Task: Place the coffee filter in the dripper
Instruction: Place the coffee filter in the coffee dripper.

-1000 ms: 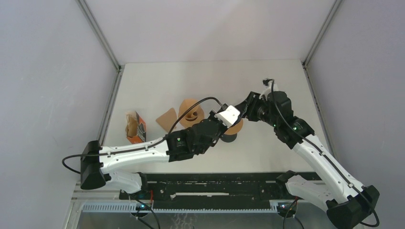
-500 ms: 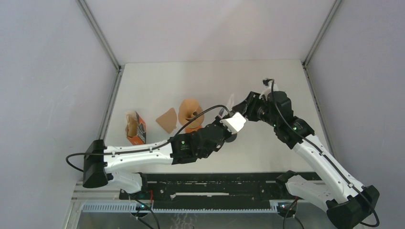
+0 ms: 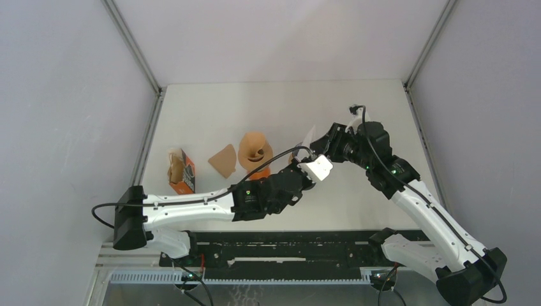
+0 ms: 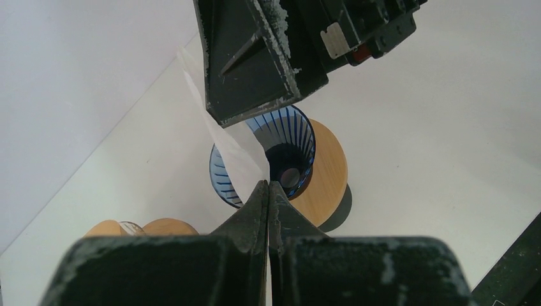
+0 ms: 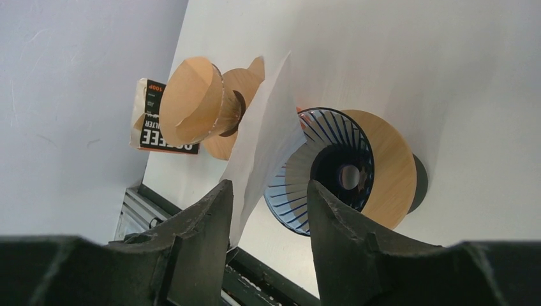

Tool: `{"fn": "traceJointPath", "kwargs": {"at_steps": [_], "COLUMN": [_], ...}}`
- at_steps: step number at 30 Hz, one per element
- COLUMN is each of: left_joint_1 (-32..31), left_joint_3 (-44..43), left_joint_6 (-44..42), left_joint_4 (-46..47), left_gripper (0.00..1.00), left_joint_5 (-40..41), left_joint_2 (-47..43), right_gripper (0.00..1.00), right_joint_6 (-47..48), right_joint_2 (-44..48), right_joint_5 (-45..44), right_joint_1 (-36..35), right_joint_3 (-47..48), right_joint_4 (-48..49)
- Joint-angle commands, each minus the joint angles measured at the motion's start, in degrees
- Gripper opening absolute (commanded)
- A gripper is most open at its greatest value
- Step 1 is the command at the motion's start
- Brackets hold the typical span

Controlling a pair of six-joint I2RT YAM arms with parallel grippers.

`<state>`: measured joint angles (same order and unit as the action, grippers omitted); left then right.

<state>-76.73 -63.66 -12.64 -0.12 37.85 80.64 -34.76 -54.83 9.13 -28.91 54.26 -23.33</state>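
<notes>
**Filter over dripper, not yet in.** L gripper [image 4: 268, 186], jaws pressed together, pinches the low corner of a white paper filter [image 4: 214, 115] just above the dripper [image 4: 290, 150]. R gripper [image 5: 268, 190], jaws apart, straddles the same sheet w/o visibly squeezing it.

Task approx. halfway, by the look of it. The filter is picked up & brought to the target but not seated. It hangs in the air, folded flat & tilted, low tip by the cone's rim, nothing inside the cone yet. Left to do, prob.: open the sheet, lower it in, let go.

The filter is thin, slightly see-through white paper, wedge-shaped, no tear seen. The dripper is a blue ribbed funnel on a round wooden collar [image 5: 390, 167], standing on the worktop [image 3: 255, 105], drain hole in view.

Off to the L side lie an opened brown filter cone [image 3: 255, 150], a flat brown filter [image 3: 224, 160] & a filter box [image 3: 182, 171].
</notes>
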Motion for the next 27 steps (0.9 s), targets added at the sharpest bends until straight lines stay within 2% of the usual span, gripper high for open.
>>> {"fn": "traceJointPath", "kwargs": {"at_steps": [1, 14, 18, 19, 22, 27], "left_joint_1": [-0.5, -0.7, -0.7, -0.8, -0.8, -0.7], "left_joint_3": [-3.4, -3.4, -3.7, -3.7, -3.9, -4.2], "left_joint_6": [-1.3, -1.2, -0.8, -0.5, 0.4, 2.4], "left_joint_4": [2.1, 3.2, 3.2, 3.1, 2.6, 1.8], "left_gripper": [0.0, 0.0, 0.01, 0.03, 0.19, 0.44], "left_joint_5": [1.7, 3.5, 3.3, 3.2, 3.1, 3.3], "left_joint_2": [-0.2, -0.2, 0.0, -0.2, -0.6, -2.4], "right_gripper": [0.54, 0.37, 0.25, 0.2, 0.1, 0.05], "right_joint_6": [1.1, 1.4, 1.6, 1.6, 2.1, 4.0], "right_joint_2": [-0.1, -1.9, -1.6, -1.5, -0.9, -1.7], "right_joint_5": [0.0, 1.5, 1.4, 1.4, 0.8, -0.1], "right_joint_1": [0.2, -0.1, 0.0, 0.0, -0.1, -0.1], "right_joint_3": [0.2, 0.2, 0.2, 0.2, 0.3, 2.9], "right_joint_4": [1.1, 1.1, 1.4, 1.4, 1.7, -1.0]}}
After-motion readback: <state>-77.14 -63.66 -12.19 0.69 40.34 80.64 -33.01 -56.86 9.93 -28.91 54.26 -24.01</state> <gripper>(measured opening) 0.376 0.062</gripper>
